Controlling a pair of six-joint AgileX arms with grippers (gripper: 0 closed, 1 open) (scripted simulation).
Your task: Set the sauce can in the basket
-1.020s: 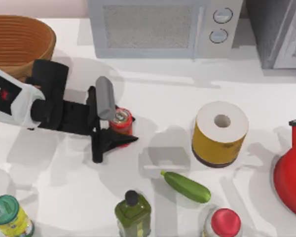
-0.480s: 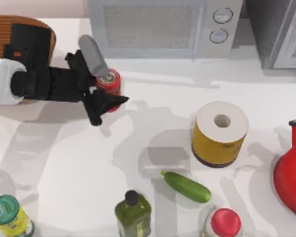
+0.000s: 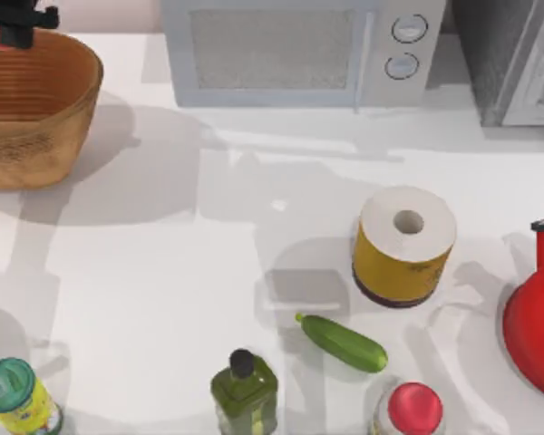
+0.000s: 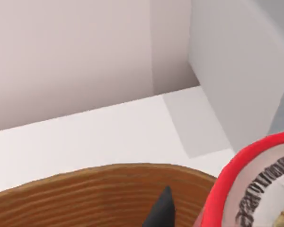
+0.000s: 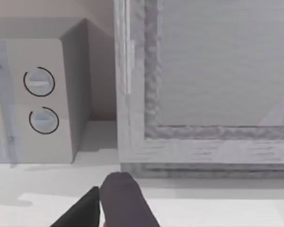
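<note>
Left gripper point(image 3: 14, 23) up at far-left worktop corner, above woven, ribbed basket point(image 3: 36, 118) rim, closed round red sauce can point(image 4: 255, 189). Smooth white worktop point(image 3: 163, 299). Right gripper point(image 5: 109, 208) away from grey microwave point(image 5: 42, 99); can't tell grip.
</note>
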